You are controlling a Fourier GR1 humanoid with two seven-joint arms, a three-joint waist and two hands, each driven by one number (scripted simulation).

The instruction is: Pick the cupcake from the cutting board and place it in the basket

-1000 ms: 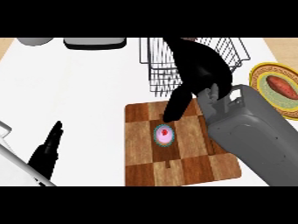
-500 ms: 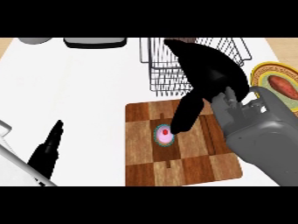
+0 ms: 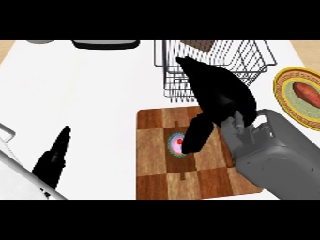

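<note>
The right hand (image 3: 221, 91) is hanging over the far half of the wooden cutting board (image 3: 159, 173), its grey forearm coming in from the lower right. Its fingers (image 3: 195, 136) are stretching straight and pressed together, pointing toward the far left over the basket, and its thumb, spread apart toward the near left, is overlapping the right edge of the cupcake (image 3: 177, 144). The cupcake, pink-topped with 1 red spot, is sitting upright near the middle of the board, not lifted. The wire basket (image 3: 252, 56) is standing just beyond the board's far edge, partly hidden behind the right hand. A yellow-rimmed plate (image 3: 281, 89) carrying 1 reddish-brown food item is lying to the right of the basket. The left hand (image 3: 55, 157) is resting at the lower left over the white counter (image 3: 86, 103), fingers straight and together, pointing up, well apart from the board.
</note>
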